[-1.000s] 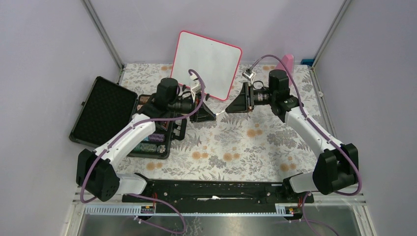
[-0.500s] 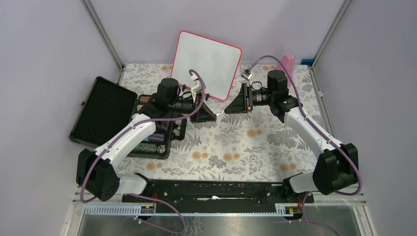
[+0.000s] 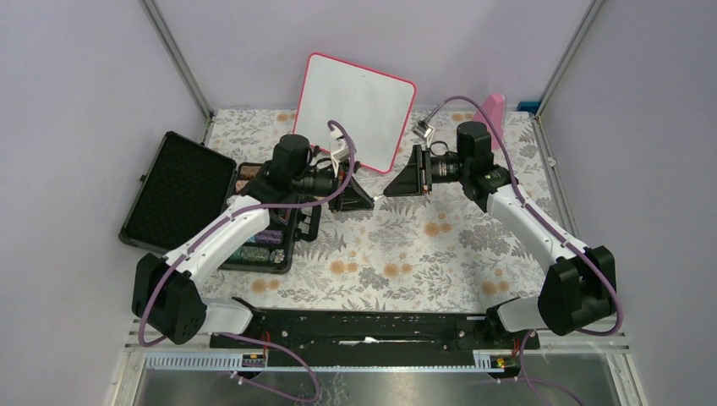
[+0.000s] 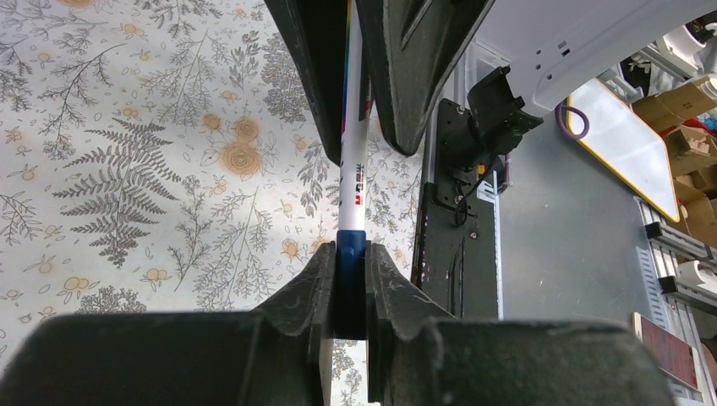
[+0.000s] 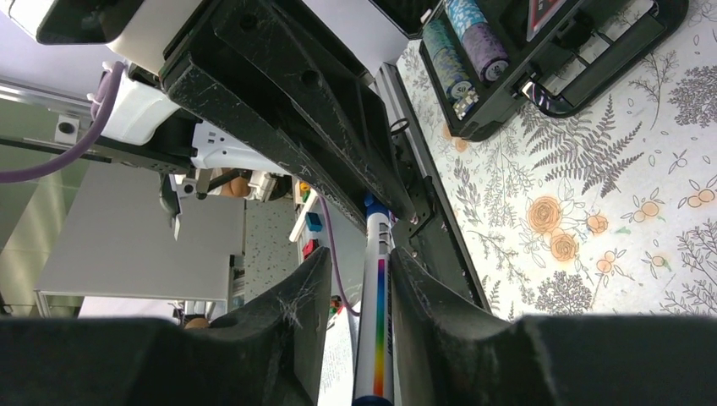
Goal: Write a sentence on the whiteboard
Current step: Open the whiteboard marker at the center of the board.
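The whiteboard (image 3: 355, 110) leans upright at the back of the table, white with a pink frame. Its face is blank and no sentence shows. A white marker (image 3: 378, 194) with a rainbow stripe lies level between my two grippers, in front of the board. My left gripper (image 3: 365, 197) is shut on its blue cap (image 4: 349, 254). My right gripper (image 3: 391, 192) faces it from the right, its jaws either side of the barrel (image 5: 376, 321). The barrel rests against one finger and a gap shows at the other.
An open black case (image 3: 177, 190) lies at the left, with a tray of small coloured items (image 3: 266, 237) beside it. A solid pink object (image 3: 495, 108) stands at the back right. The floral cloth (image 3: 406, 254) covers the table.
My right gripper has moved a little to the left, further along the marker toward my left gripper. The left arm has moved slightly to the right and the whiteboard has stayed still.
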You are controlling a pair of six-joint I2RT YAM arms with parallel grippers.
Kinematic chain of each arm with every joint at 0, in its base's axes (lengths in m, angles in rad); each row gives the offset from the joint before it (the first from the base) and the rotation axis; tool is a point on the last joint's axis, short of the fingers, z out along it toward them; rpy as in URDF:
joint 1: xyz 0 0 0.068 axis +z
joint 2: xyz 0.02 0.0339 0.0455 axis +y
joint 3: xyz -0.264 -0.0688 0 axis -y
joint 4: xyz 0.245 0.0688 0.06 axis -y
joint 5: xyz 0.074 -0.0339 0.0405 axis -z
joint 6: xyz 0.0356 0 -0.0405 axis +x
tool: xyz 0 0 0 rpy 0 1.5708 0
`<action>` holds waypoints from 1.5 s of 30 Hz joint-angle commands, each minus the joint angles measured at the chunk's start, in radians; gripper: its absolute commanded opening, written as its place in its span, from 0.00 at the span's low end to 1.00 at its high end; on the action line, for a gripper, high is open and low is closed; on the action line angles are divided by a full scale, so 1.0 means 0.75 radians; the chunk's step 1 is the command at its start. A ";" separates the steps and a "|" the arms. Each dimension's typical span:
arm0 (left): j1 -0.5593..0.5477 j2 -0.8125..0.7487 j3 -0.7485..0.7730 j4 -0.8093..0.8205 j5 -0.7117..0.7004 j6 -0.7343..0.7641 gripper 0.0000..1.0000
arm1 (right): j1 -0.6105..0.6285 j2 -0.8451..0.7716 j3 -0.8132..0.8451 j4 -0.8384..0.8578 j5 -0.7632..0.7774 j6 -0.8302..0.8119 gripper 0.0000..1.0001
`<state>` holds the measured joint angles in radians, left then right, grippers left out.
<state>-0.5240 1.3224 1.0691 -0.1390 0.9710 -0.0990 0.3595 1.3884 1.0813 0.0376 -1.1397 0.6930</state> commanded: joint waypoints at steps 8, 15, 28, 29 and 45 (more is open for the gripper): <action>-0.017 0.024 0.043 0.010 0.003 0.035 0.00 | 0.037 -0.021 0.043 -0.030 -0.005 -0.074 0.20; -0.017 0.016 0.024 -0.020 -0.026 0.065 0.00 | 0.015 0.000 0.099 -0.033 -0.002 -0.048 0.00; -0.012 -0.022 -0.057 -0.177 -0.076 0.246 0.00 | -0.250 0.019 0.293 -0.022 0.055 0.023 0.00; -0.008 -0.025 -0.064 -0.191 -0.079 0.265 0.00 | -0.278 0.020 0.304 -0.006 0.040 0.039 0.00; 0.053 0.114 -0.056 -0.414 -0.484 0.598 0.01 | -0.447 0.004 0.388 -0.385 0.098 -0.318 0.00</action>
<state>-0.4889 1.3552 1.0119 -0.4088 0.7860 0.2340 0.0216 1.4277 1.3830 -0.1242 -1.1179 0.5926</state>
